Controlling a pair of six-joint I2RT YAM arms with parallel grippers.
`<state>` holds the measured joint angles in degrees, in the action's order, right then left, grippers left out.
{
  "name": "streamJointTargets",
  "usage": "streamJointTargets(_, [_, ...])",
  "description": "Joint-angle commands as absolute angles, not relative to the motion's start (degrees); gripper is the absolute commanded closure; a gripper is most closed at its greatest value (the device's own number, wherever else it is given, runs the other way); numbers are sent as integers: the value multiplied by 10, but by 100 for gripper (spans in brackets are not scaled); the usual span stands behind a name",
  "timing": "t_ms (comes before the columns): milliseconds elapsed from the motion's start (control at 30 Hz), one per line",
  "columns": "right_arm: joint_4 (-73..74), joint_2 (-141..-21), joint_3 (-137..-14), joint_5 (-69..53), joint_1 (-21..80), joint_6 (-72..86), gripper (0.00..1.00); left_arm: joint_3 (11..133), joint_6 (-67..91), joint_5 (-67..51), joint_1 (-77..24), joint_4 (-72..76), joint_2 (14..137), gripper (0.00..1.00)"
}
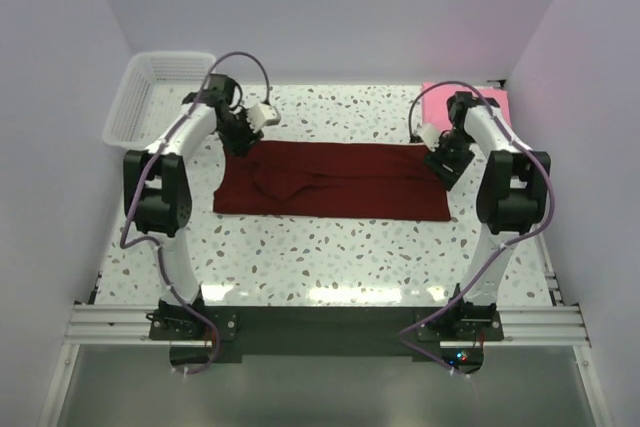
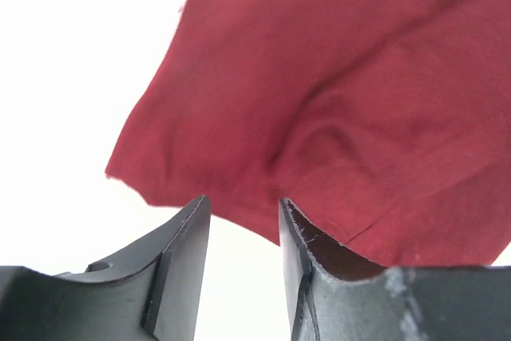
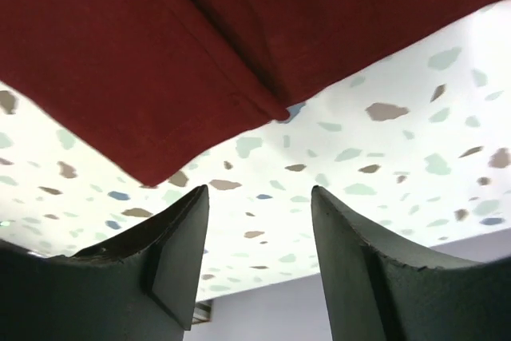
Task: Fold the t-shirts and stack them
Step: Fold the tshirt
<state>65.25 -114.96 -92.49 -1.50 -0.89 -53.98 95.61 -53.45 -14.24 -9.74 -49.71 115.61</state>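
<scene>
The dark red t-shirt (image 1: pixel 335 182) lies folded into a long flat strip across the middle of the table. My left gripper (image 1: pixel 240 142) stands at the strip's far left corner. In the left wrist view the left gripper (image 2: pixel 242 201) is open, and the shirt's edge (image 2: pixel 335 101) lies just past the tips with nothing between them. My right gripper (image 1: pixel 443 167) hovers at the strip's right end. In the right wrist view the right gripper (image 3: pixel 259 191) is open over bare table, with the red cloth (image 3: pixel 160 53) just beyond its tips. The folded pink t-shirt (image 1: pixel 436 97) sits at the back right, partly hidden behind the right arm.
A white mesh basket (image 1: pixel 130 97) stands at the back left corner. The speckled table (image 1: pixel 330 247) runs in front of the red strip to the arm bases. Lilac walls close in on both sides and at the back.
</scene>
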Motion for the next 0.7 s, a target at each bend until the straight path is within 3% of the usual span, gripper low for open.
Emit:
streamJointTargets(0, [703,-1108,-929,-74,-17,-483,44,907,-378,-243,-41,-438,1065,55])
streamJointTargets(167, [705,-1105,-904,-134,-14,-418,58,762,-299,-290,-43,-379,960,55])
streamJointTargets(300, [664,-1105,-861,-154,-10,-378,65,690,-257,-282,-44,-345,953,56])
streamJointTargets(667, [570,-1132,-784,-106,-8,-328,72,638,-181,-247,-97,-249,995,61])
